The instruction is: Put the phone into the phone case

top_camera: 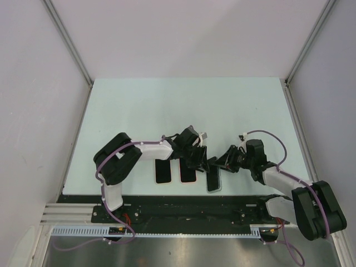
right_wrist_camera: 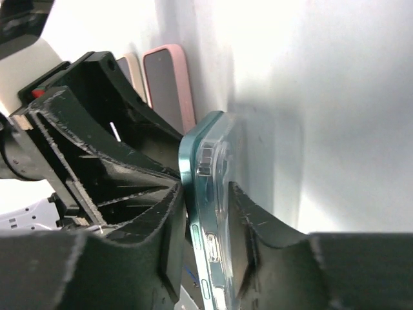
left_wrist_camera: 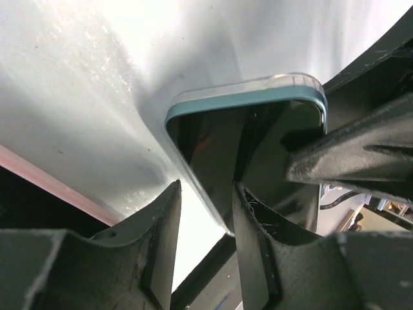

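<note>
Pale table (top_camera: pixel 167 105): teal phone (right_wrist_camera: pixel 188 169) seemingly sits in clear case (right_wrist_camera: pixel 222 165), clamped by right pincer (right_wrist_camera: pixel 206 197); left pincer (left_wrist_camera: pixel 205 197) unclear.

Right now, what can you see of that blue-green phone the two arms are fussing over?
The phone has a glossy black screen and a blue-green, metal-looking frame with side buttons. A clear plastic case hugs its back; whether it is fully snapped in, I cannot tell. It looks tilted, partly lifted off the table near the front edge. The right tool pinches it across front and back, and the left tool is open near one corner.
</note>
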Robot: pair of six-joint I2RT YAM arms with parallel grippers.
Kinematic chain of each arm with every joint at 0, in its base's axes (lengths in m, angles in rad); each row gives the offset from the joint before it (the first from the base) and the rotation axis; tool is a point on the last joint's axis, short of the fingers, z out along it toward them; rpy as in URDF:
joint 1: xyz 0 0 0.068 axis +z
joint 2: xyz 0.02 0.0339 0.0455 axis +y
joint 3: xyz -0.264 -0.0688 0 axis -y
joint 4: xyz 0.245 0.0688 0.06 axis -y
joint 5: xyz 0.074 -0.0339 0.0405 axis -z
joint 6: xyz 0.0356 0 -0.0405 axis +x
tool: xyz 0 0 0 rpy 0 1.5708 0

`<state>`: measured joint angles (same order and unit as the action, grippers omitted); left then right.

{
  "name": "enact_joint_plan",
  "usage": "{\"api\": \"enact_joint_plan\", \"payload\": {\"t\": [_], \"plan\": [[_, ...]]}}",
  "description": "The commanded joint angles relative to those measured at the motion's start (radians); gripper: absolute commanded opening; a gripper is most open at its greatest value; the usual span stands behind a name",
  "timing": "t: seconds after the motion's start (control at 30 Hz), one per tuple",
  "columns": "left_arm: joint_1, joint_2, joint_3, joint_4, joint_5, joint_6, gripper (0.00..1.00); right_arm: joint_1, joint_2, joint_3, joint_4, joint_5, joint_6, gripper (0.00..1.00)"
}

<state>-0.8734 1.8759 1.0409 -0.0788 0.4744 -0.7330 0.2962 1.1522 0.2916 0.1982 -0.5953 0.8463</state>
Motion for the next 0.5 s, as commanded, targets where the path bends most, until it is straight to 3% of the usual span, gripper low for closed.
{"api": "enact_joint_plan", "payload": {"t": [0.0, 0.03, 0.17, 0.27, 0.3, 0.4, 0.47], "plan": [[-0.007, -0.027, 0.002, -0.001, -0.011, 0.015, 0.43, -0.012, -0.025, 0.003, -0.028, 0.003, -0.026, 0.26], [-0.009, -0.027, 0.002, 0.001, -0.011, 0.015, 0.43, -0.012, -0.026, 0.003, -0.029, 0.006, -0.026, 0.18], [-0.007, -0.032, 0.004, 0.001, -0.011, 0.015, 0.45, -0.014, -0.025, 0.004, -0.051, 0.026, -0.042, 0.04], [-0.007, -0.034, 0.004, 0.002, -0.011, 0.017, 0.46, -0.017, -0.02, 0.007, -0.052, 0.022, -0.049, 0.07], [-0.007, -0.032, 0.002, 0.002, -0.013, 0.017, 0.46, -0.017, -0.019, 0.007, -0.049, 0.014, -0.052, 0.16], [-0.009, -0.034, 0.001, 0.004, -0.013, 0.017, 0.46, -0.019, 0.001, 0.014, -0.042, 0.005, -0.053, 0.25], [-0.007, -0.04, 0.004, 0.005, -0.011, 0.017, 0.47, -0.022, 0.026, 0.024, -0.033, 0.002, -0.058, 0.19]]}}
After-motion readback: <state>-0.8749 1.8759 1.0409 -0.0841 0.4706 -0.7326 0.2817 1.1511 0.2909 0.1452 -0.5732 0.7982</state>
